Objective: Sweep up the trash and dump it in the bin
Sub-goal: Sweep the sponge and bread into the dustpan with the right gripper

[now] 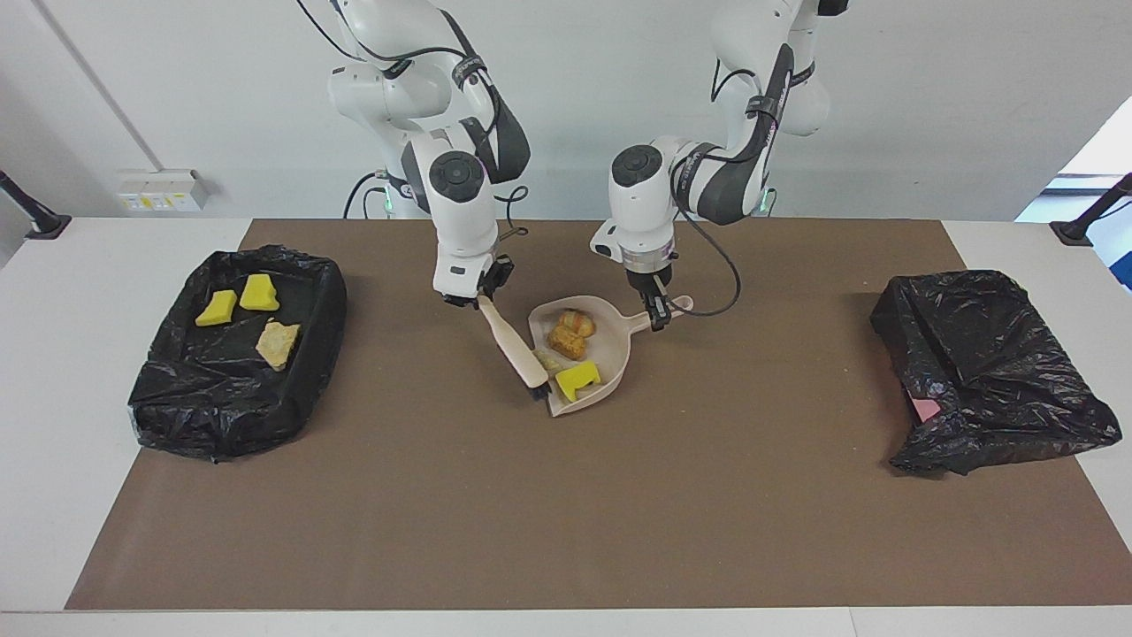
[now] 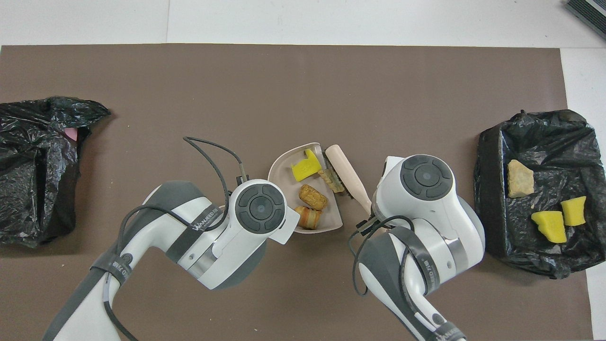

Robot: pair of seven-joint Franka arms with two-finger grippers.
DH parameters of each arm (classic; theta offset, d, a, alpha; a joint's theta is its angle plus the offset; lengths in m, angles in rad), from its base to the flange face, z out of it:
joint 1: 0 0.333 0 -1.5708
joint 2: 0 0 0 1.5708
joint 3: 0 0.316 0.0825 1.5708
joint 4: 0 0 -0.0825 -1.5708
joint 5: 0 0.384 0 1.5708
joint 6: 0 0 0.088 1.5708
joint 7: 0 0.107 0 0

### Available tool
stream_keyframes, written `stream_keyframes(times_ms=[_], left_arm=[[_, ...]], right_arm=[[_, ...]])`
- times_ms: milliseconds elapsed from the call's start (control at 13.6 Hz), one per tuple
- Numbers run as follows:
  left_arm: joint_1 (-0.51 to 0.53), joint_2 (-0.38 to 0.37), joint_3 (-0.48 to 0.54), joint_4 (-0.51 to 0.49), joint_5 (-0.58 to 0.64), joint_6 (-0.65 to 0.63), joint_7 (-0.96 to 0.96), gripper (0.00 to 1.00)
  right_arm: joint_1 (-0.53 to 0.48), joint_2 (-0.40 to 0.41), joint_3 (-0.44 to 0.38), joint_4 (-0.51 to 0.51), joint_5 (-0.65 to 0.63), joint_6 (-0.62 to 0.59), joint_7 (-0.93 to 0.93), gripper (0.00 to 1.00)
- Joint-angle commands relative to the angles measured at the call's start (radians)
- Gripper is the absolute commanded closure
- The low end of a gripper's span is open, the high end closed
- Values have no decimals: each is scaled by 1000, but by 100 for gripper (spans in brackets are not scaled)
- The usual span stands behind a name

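Item: beige dustpan point(image 1: 594, 358), laid on the brown mat point(image 1: 566, 495) at the middle of the tabletop point(image 1: 53, 372). Its handle is pinched by the left pincer point(image 1: 656, 317), fingers pressed onto it.

Item: hand brush point(image 1: 511, 341), beige handle, dark bristles. Its handle end is pinched by the right pincer point(image 1: 473, 296), fingers pressed together on it; the brush is tilted, its bristle end set against the dustpan's open edge, on the side toward the right arm's end of the tabletop.

Item: trash, seven scraps. Four are held in the dustpan: one yellow chunk point(image 2: 304, 169) near the open edge, one flat tan scrap point(image 2: 330, 180) just beside the bristles, two brown lumps point(image 2: 313, 196) nearer the handle. Three are lying in the black-lined bin point(image 1: 234, 354) at the right arm's end: two yellow chunks point(image 1: 237, 299) and one tan lump point(image 1: 278, 343).

Item: second black-bagged bin point(image 1: 990, 372), at the left arm's end, something pink showing at its edge.
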Motion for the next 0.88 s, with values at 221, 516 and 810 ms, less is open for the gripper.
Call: stream_keyframes(times_ms=[221,516,810], left_arm=[[22,-26,1,-44,4,20,64,100],[22,-31,3,-42,4,-26,59,100],[51,-27,1,-41,4,-19,66,100]], right_arm=[[61,-24,13,-73,20,96,173,100],[133,-52,13,-88,187,100,270,100],[173,-50,13,-82,206,111,357,100]])
